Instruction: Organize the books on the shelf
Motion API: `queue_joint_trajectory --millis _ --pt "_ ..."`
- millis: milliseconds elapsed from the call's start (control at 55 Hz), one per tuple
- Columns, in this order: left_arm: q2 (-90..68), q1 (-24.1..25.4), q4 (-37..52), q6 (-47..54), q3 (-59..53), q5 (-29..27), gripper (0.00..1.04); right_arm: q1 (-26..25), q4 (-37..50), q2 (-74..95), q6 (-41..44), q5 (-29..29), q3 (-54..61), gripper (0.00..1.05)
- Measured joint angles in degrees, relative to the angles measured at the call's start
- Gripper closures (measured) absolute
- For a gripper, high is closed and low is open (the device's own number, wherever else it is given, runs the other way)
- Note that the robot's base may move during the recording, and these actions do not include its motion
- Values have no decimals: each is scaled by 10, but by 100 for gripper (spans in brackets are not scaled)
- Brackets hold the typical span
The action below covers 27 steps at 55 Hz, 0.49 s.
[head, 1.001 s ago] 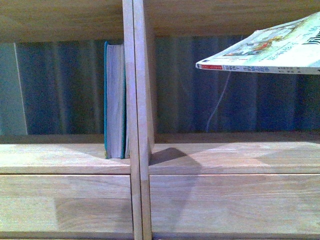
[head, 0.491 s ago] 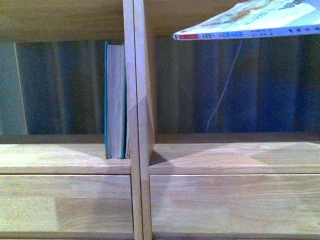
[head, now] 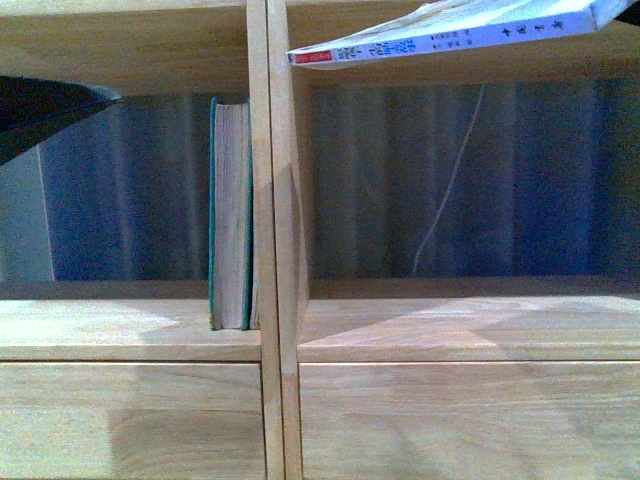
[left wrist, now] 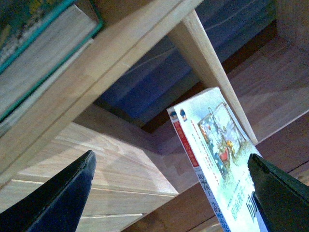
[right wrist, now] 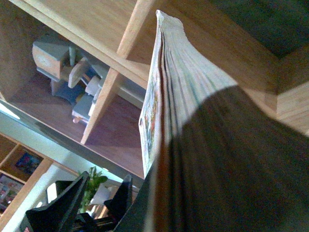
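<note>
Right claw [right wrist: 154,193] is clamped on the paperback [head: 450,35], which lies flat and high before the right bay, its spine end just across the divider [head: 275,250]. Left claw [left wrist: 170,157] gapes empty, facing the paperback. Teal book [head: 230,215] stands upright against the divider in the left bay of the shelf [head: 130,420]. Best to turn the paperback upright, clear the divider's edge, then slide it in squarely.

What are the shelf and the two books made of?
The shelf looks like light wood with a matte finish: grain and joined strips show, though I can't tell whether it is solid or veneer. The teal book has yellowed paper page edges under a teal cover, perhaps card or cloth. The paperback is paper with a thin printed cover, and its pages are fanning slightly.
</note>
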<state>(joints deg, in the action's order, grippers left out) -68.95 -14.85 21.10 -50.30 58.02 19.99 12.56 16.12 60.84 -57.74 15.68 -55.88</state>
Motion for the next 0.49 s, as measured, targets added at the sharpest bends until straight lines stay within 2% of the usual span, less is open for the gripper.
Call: queue_joint_trajectory --millis 218,491 --pt "-14 -42 19 -21 2 -24 7 24 6 0 -16 -13 -11 97" --pt "-21 -62 38 -37 2 -38 7 63 7 -7 -38 -29 -11 97"
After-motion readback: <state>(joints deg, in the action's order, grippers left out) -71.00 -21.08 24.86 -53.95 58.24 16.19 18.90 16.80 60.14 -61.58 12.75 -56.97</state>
